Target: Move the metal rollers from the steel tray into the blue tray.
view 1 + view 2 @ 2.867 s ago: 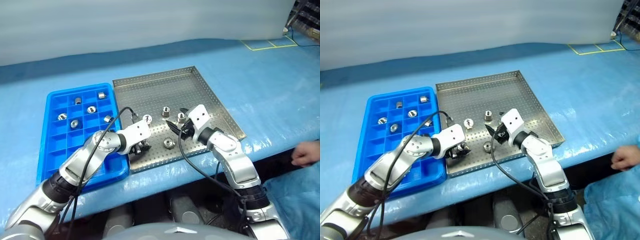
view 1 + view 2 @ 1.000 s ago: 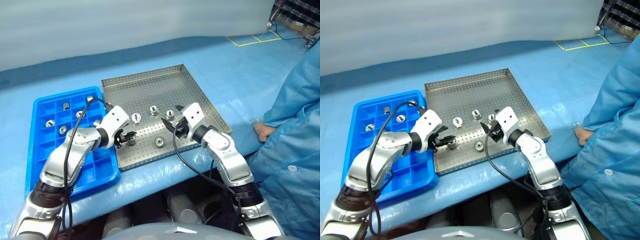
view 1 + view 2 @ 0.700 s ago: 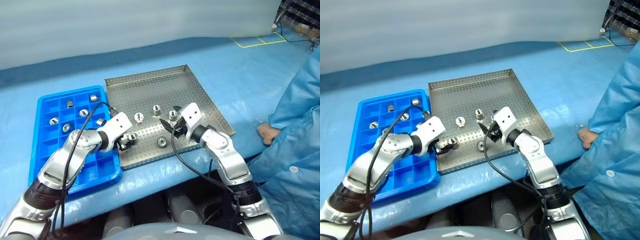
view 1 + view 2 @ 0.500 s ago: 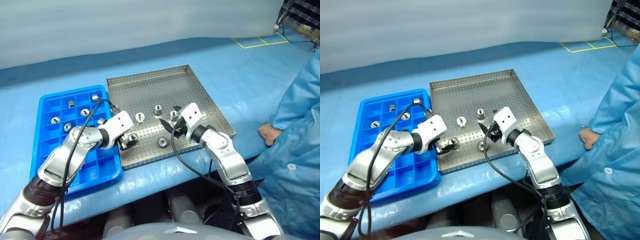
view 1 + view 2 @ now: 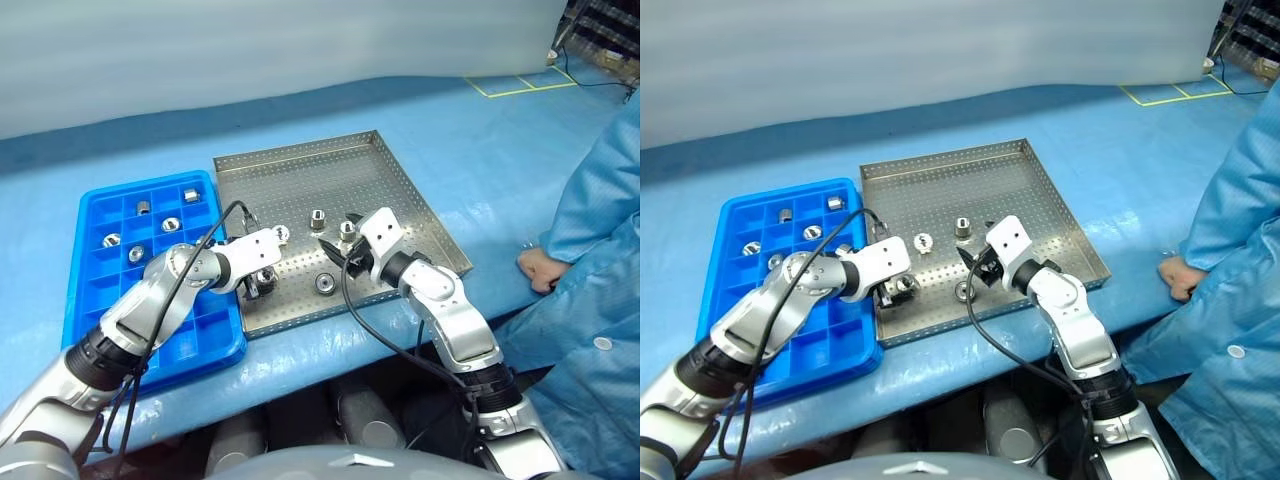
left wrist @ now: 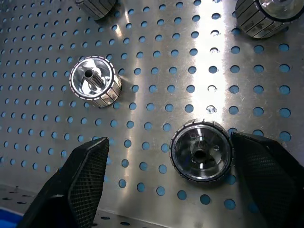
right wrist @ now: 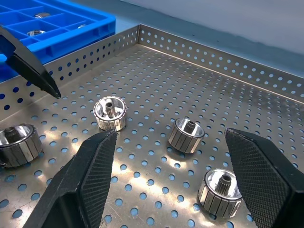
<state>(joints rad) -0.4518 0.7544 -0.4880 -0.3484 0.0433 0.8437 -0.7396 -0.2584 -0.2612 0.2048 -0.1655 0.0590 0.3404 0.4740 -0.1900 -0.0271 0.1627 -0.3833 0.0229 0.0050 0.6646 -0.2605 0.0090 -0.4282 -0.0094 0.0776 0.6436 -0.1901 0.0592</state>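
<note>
Left end effector (image 6: 166, 164): fingers spread wide, low over the steel tray (image 5: 300, 170), straddling one roller (image 6: 201, 150) that sits loose on the holed floor.
Right end effector (image 7: 171, 175): fingers apart, gripping nothing, hovering above the tray.
Metal rollers (image 5: 317, 219): several on the steel tray; others in compartments of the blue tray (image 5: 95, 320) alongside.
Table (image 5: 480, 140): covered in blue.

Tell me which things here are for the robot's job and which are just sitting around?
For the job:
- rollers
- steel tray
- blue tray
- left gripper, open around a roller
- right gripper, open

Just around:
- blue table cover
- person's hand and sleeve
- yellow table lines
</note>
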